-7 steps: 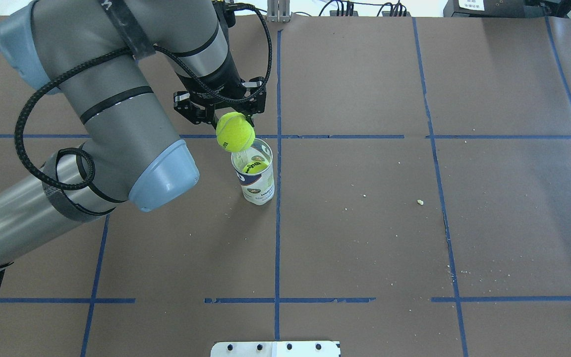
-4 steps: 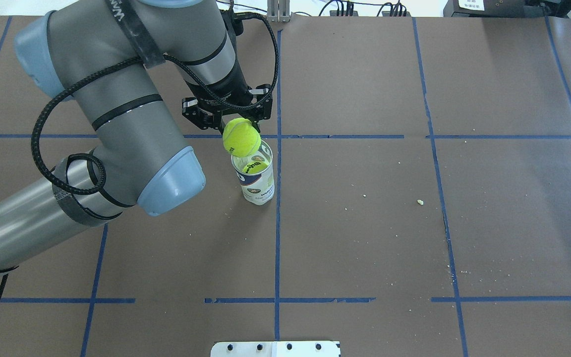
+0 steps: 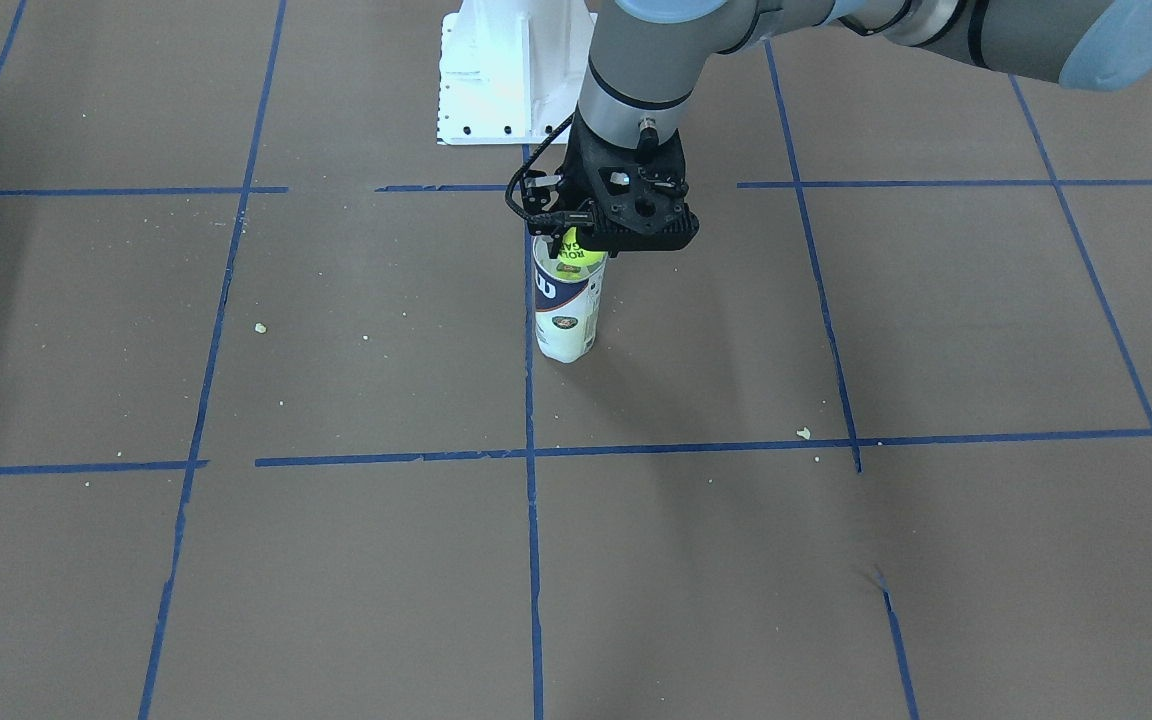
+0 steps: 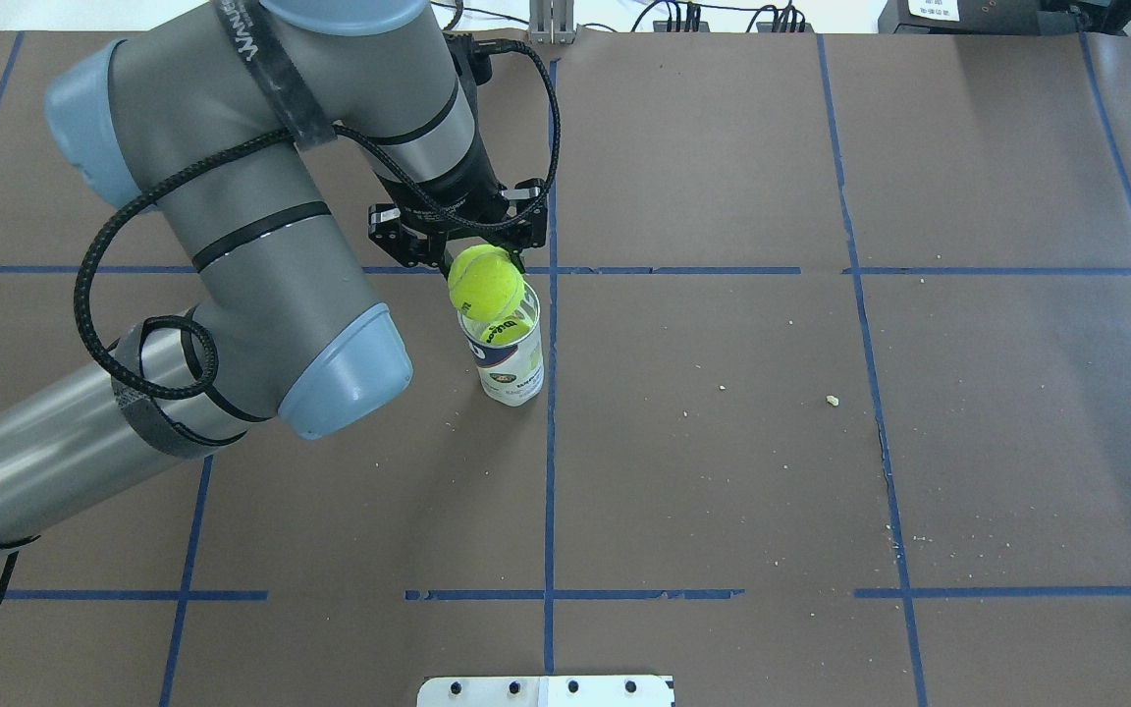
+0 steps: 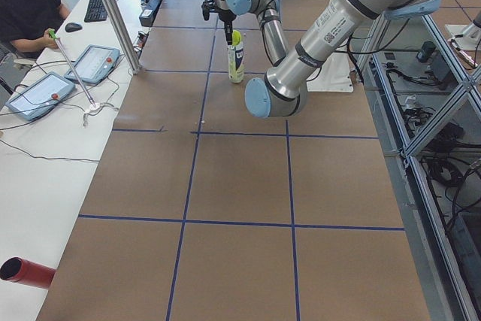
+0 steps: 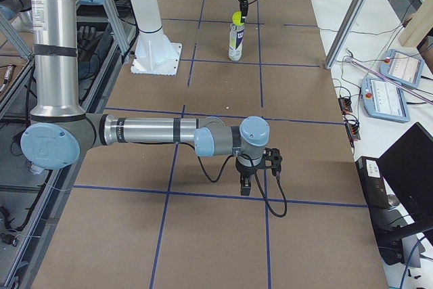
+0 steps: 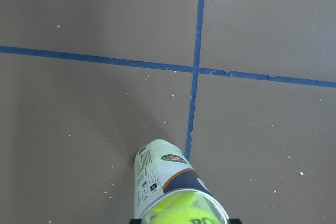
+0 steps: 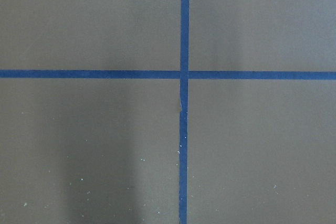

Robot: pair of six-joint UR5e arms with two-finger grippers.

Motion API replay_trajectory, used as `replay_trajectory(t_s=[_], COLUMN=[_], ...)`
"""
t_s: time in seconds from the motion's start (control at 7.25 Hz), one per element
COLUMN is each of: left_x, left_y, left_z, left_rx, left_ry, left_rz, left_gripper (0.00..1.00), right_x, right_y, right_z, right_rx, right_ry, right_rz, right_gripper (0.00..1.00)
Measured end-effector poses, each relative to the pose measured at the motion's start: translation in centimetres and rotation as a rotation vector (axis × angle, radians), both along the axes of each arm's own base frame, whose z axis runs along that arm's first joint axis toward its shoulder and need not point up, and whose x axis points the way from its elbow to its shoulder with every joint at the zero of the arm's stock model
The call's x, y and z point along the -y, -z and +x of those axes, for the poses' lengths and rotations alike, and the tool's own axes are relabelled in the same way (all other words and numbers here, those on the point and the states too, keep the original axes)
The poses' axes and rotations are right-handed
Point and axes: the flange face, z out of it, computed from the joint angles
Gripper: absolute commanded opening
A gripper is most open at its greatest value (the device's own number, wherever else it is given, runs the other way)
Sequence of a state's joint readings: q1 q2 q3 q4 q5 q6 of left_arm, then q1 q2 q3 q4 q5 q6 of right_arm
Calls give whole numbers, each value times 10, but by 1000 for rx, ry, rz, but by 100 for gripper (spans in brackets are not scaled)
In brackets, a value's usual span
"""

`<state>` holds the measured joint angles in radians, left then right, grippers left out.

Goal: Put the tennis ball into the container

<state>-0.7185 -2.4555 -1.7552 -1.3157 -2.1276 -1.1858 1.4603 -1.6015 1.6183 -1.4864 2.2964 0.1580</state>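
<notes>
Two arms work over the brown table (image 4: 723, 471). Biggest in shot, the left arm (image 4: 261, 245) stretches across; the right gripper (image 6: 254, 179) sits low and well apart, its grip impossible to read from here. Now the container (image 4: 511, 368), upright just beside a blue tape line (image 4: 550, 471). The left gripper (image 4: 484, 263) is clenched on the tennis ball (image 4: 486, 283), right above the can's open mouth. A second ball (image 4: 507, 331) lies inside.

Tennis ball (image 4: 485, 283) directly over container (image 4: 513, 371) mouth; another ball (image 4: 506, 332) inside.
</notes>
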Motion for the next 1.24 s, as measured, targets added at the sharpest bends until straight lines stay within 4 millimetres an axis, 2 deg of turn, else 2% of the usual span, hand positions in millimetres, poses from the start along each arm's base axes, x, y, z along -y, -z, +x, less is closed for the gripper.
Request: replay_trajectory(t_s=[0.55,0.69,0.97,1.1,1.24], left_x=[-4,-9,-26,-20,1], left_y=[2,1,-21,-39,-62], left_z=[-4,-11,-38,-57,-89], left_rx=[-11,-18,-25,-8,26], left_ry=[-2,-2,11,36,65], left_rz=[12,28,52,62,99], left_gripper=[100,100,100,100,100], right_x=[0,0,0,0,0], right_y=[0,0,0,0,0], right_z=[0,0,0,0,0], right_rx=[0,0,0,0,0], right_ry=[0,0,0,0,0], right_rz=[0,0,0,0,0], right_gripper=[100,100,100,100,100])
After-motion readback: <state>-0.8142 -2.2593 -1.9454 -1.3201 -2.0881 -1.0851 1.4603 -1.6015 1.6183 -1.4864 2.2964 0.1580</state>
